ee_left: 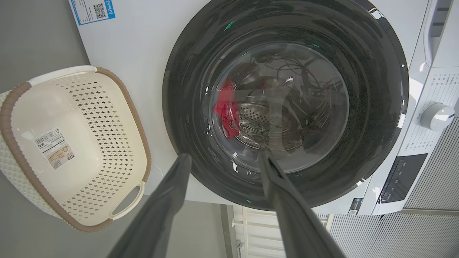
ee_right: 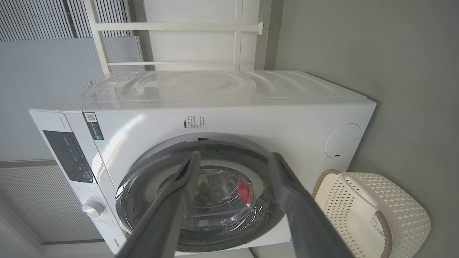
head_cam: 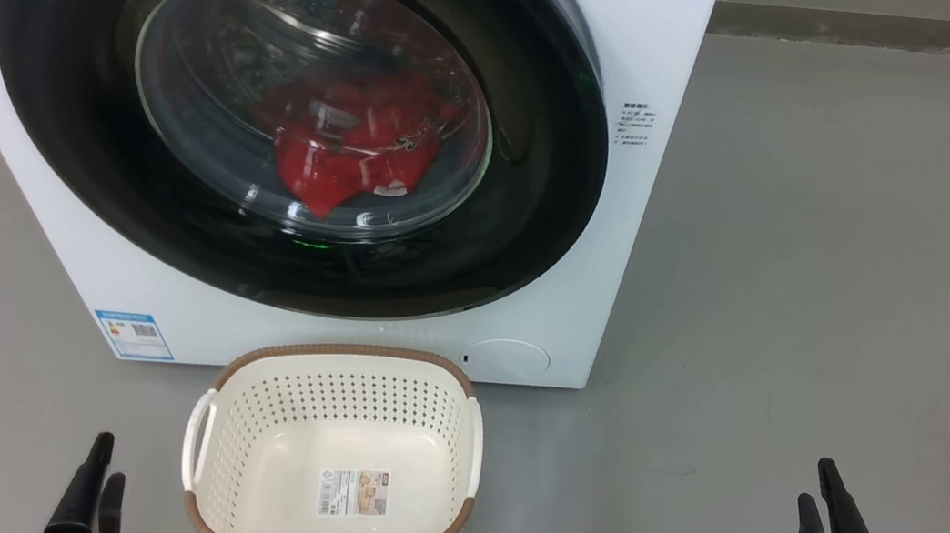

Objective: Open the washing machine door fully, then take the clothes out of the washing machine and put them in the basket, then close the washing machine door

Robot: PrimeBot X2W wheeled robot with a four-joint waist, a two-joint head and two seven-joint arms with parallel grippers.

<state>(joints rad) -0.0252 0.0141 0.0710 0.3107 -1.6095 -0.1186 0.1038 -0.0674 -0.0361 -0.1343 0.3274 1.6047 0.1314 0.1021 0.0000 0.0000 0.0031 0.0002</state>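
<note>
This looks like a plain laundry corner in a utility room or a test room. In the head view a white front-loading washing machine (head_cam: 626, 231) stands at 11 o'clock, directly on a bare grey floor (head_cam: 852, 261), and a perforated laundry basket (head_cam: 345, 350) is at 6 o'clock. Beside the machine there are pale slatted panels (ee_right: 36, 36) and a white frame (ee_right: 236, 43).

Set into the front of the washing machine (head_cam: 650, 51): the washing machine door (head_cam: 57, 92), slightly ajar on its right side. Inside the washing machine, behind the door: the clothes (head_cam: 353, 150). On the floor (head_cam: 801, 300) just before the washing machine, below the door: the basket (head_cam: 345, 348). Farther out from the washing machine, left of the basket: the left gripper (head_cam: 110, 459). Well to the right: the right gripper (head_cam: 815, 484).
</note>
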